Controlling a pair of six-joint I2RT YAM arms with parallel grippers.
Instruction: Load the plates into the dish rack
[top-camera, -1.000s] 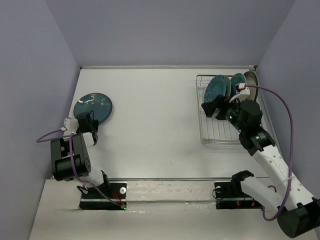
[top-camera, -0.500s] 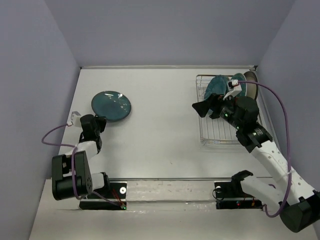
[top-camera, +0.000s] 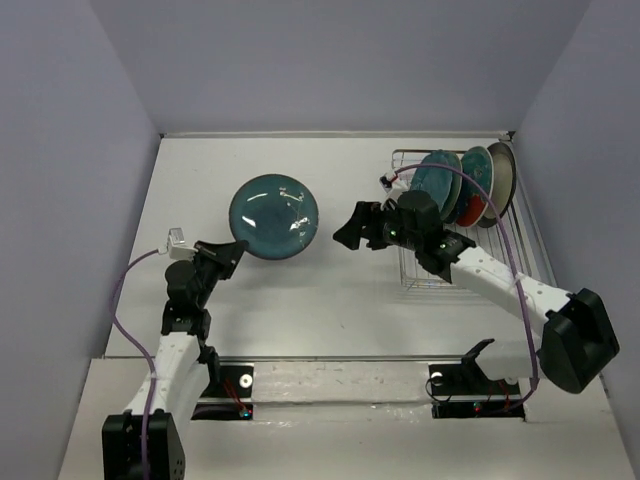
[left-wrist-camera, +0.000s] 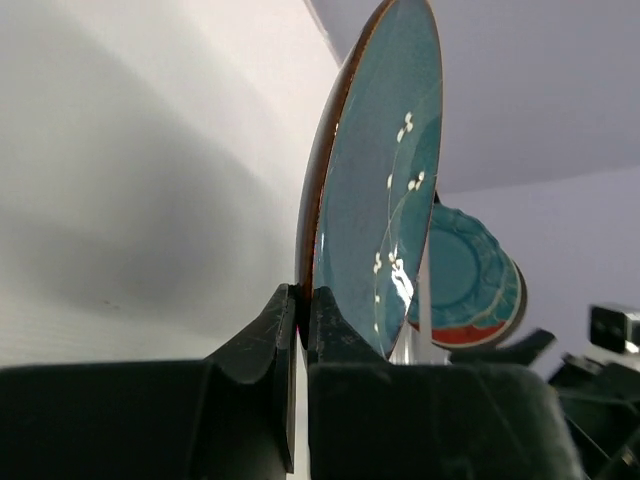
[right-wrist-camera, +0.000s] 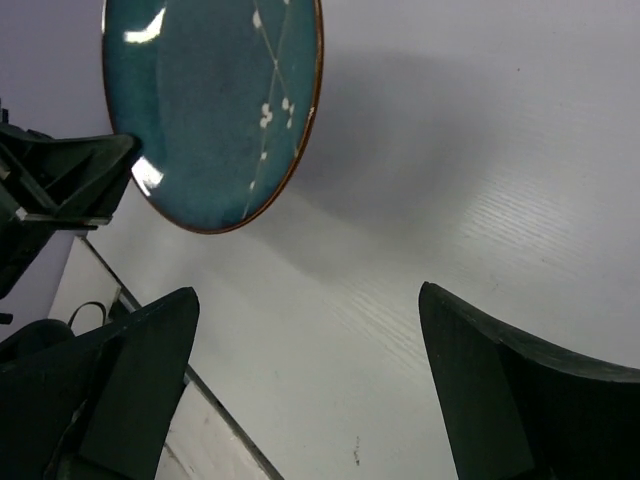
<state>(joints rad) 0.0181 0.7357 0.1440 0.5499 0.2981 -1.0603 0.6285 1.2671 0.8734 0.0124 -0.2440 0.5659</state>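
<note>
A dark teal plate (top-camera: 274, 217) with small white flecks and a brown rim hangs above the table, tilted up on edge. My left gripper (top-camera: 234, 252) is shut on its lower rim; in the left wrist view the fingertips (left-wrist-camera: 300, 300) pinch the plate (left-wrist-camera: 375, 200). My right gripper (top-camera: 350, 230) stands open just to the plate's right, apart from it, with nothing between its fingers. In the right wrist view the plate (right-wrist-camera: 210, 110) lies beyond that open gripper (right-wrist-camera: 308, 295). The dish rack (top-camera: 440, 268) at the right holds several upright plates, among them a scalloped teal plate (top-camera: 437, 185).
In the rack behind the scalloped plate stand a teal one with red on it and a grey-beige one (top-camera: 503, 170). Lavender walls close in the table on three sides. The arm bases and a metal rail (top-camera: 330, 360) run along the near edge.
My left gripper closed on the teal plate's rim, lifted it off the table and carried it right toward the middle. My right arm swung left from the rack toward the plate, jaws widening.
</note>
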